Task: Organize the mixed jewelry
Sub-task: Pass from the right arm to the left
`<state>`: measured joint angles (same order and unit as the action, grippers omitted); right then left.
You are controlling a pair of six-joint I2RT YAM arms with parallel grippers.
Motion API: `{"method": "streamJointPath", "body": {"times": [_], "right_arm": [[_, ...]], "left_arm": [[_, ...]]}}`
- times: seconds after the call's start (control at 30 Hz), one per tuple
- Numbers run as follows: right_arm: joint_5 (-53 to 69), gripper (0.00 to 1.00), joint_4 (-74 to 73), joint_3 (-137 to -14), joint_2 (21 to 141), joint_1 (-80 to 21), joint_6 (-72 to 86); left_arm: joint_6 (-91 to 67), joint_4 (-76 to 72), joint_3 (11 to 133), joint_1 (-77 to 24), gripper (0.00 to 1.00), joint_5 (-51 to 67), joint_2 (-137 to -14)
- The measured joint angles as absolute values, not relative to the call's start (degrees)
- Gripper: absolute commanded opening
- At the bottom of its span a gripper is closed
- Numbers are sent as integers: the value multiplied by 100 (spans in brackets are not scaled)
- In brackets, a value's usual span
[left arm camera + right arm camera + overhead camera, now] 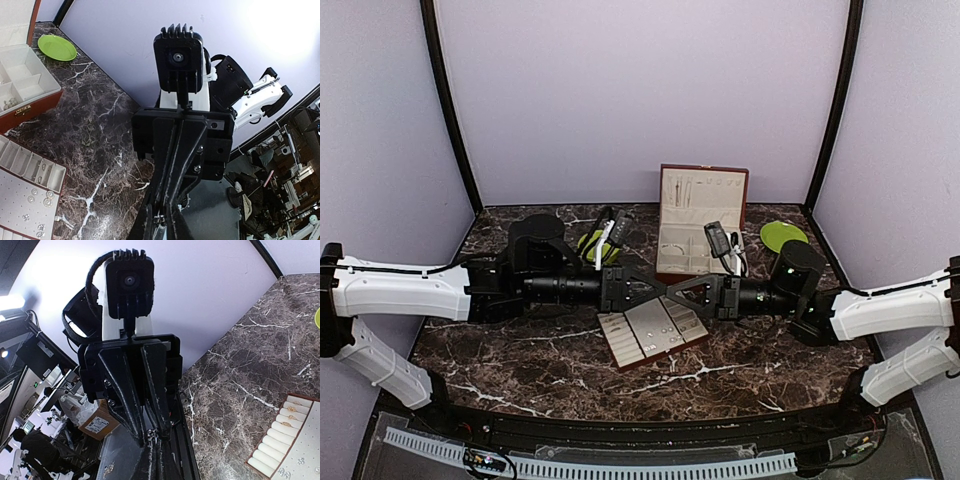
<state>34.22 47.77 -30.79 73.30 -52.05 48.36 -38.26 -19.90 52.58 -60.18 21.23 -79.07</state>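
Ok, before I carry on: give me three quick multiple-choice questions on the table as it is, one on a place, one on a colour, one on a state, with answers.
1. Where does the flat tray lie?
A) in front of the box
B) behind the box
C) inside the box

2. What colour is the plate?
A) red
B) lime green
C) blue

3. How is the box?
A) shut
B) open, with the lid upright
C) tipped on its side

Answers: 1 A, the tray sits on the near side of the box. 2 B, the plate at the back right is lime green. 3 B, the cream lining and compartments show.
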Motion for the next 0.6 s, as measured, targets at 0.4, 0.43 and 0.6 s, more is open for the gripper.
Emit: {"method": "streamJointPath", "body": {"times": [0.4, 0.43, 0.6], "right_arm": [[3306, 11, 4788, -3052, 7330, -5205, 4856], [3288, 17, 4783, -3046, 7330, -5205, 4849], [3201, 33, 4757, -2963, 7279, -5166, 4864]], "left_arm": [[-3852, -1955, 5260, -6018, 6, 2025, -7907], [-3863, -1907, 5277, -6018, 5, 1977, -7907], [-3946, -1553, 5408, -6018, 6, 1601, -7907]]}}
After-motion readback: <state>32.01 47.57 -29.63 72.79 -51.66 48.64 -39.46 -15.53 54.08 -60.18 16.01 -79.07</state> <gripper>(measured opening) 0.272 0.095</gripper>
